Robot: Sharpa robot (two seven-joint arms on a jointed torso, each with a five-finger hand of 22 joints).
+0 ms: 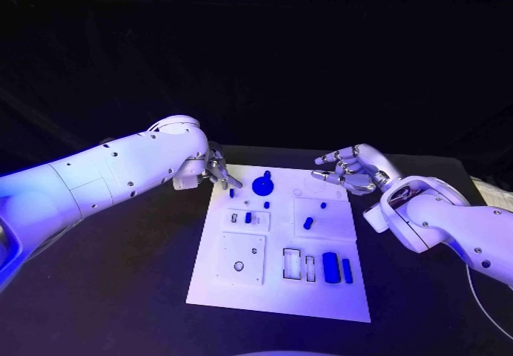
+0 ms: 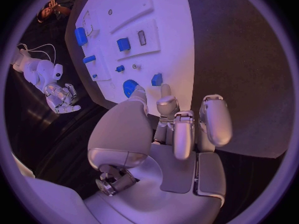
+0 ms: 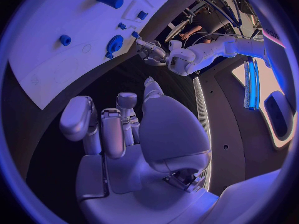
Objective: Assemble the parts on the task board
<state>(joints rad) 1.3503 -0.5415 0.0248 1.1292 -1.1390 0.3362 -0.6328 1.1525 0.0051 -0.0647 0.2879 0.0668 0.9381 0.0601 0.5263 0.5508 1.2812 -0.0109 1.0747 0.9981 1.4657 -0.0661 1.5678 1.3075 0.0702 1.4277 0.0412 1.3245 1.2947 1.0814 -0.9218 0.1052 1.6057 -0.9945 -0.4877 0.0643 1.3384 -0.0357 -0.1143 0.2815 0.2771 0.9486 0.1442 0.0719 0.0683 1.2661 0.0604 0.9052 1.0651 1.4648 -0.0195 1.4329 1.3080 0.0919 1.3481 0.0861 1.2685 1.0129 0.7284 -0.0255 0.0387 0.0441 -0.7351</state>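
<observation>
The left hand point(image 1: 217, 169) hovers at the task board's point(image 1: 280, 293) far left corner, fingers loosely apart and holding nothing; the round blue part point(image 1: 263, 185) lies just beyond its fingertips. It should descend squarely over it. The right hand point(image 1: 351, 168) hangs empty, fingers spread, off the opposite corner.

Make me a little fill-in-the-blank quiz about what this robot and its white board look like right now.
1. The task board lies on a ____ table.
2. The small parts on the board are coloured ____.
3. The left hand hovers at the board's far ____ corner in the head view.
4. The right hand holds ____.

Missing words: black; blue; left; nothing
</observation>
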